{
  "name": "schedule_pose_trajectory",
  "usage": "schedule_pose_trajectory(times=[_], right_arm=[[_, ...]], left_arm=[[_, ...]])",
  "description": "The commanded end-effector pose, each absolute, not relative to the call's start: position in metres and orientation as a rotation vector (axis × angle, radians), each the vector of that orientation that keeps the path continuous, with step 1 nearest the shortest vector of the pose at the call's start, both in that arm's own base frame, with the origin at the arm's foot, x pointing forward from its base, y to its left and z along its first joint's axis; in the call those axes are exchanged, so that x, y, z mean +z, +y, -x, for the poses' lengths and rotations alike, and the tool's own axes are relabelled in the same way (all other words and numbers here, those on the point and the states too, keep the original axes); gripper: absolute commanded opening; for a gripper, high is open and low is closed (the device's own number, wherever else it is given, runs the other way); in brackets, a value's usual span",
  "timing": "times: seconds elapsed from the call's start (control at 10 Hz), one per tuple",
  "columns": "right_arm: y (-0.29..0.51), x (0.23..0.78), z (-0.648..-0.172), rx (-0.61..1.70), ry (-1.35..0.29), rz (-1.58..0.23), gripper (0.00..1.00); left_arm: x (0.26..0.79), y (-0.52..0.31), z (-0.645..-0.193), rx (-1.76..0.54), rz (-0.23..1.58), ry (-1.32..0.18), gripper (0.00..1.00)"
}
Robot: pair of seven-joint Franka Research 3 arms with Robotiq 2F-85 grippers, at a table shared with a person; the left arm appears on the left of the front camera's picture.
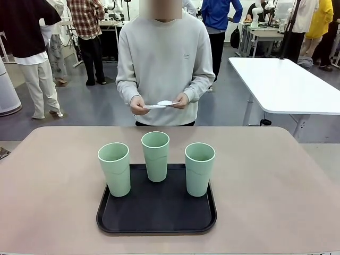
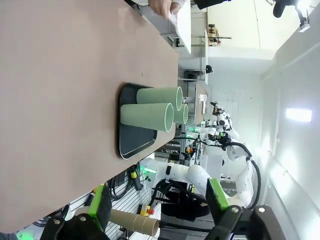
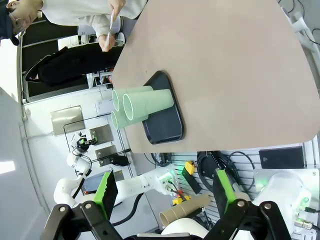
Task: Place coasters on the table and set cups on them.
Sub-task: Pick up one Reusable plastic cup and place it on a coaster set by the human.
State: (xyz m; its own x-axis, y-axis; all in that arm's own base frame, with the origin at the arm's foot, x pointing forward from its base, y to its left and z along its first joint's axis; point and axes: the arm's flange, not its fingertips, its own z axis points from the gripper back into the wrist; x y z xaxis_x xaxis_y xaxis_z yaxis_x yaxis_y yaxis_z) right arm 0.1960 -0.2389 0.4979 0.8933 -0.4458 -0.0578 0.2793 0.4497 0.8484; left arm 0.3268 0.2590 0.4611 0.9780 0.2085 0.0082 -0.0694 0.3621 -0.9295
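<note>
Three pale mint-green cups stand upright on a black tray (image 1: 117, 220) near the front of the beige table (image 1: 48, 186): the left cup (image 1: 115, 169), the middle cup (image 1: 155, 155) and the right cup (image 1: 199, 169). Across the table a person holds the white coasters (image 1: 161, 104) in both hands above the far edge. The left wrist view has the cups (image 2: 147, 115) sideways on the tray, with my left gripper (image 2: 159, 202) open and far off the table. In the right wrist view my right gripper (image 3: 165, 190) is open too, away from the cups (image 3: 142, 106).
A white rectangular table (image 1: 287, 85) stands at the back right. Other people stand farther off behind the person. Bare tabletop surrounds the tray on every side.
</note>
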Motion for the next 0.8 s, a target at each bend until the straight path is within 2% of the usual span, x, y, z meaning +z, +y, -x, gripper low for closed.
schedule_pose_trajectory(times=[0.0,0.7], right_arm=[[-0.2379,0.4963,-0.1958,-0.445,-0.184,-1.025,1.00],[-0.2379,0.4963,-0.1958,-0.445,-0.184,-1.025,1.00]], left_arm=[[0.4632,0.2604,-0.3275,0.185,1.187,-0.133,1.00],[0.4632,0.2604,-0.3275,0.185,1.187,-0.133,1.00]])
